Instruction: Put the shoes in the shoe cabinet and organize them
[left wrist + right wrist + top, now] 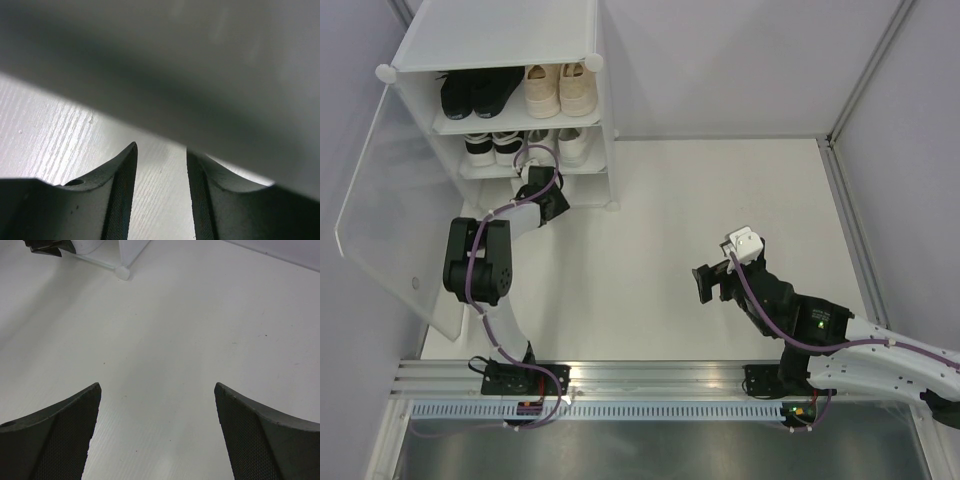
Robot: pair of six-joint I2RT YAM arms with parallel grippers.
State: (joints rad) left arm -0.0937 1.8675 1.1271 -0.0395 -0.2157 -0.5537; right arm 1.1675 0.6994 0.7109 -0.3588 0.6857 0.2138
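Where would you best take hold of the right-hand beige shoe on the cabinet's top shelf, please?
Take the beige shoe by its near end, the one facing the open front, coming in level from the front: the cabinet top covers it, its mate crowds its left, the side wall its right. Heel or toe, I cannot tell.

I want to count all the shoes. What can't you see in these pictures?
Bottom tier of the shoe cabinet: top view, covered by the left arm.
The white shoes on the middle tier: top view, partly under the shelf above; count unclear.
Left wrist view: blurred grey surface, unidentifiable.
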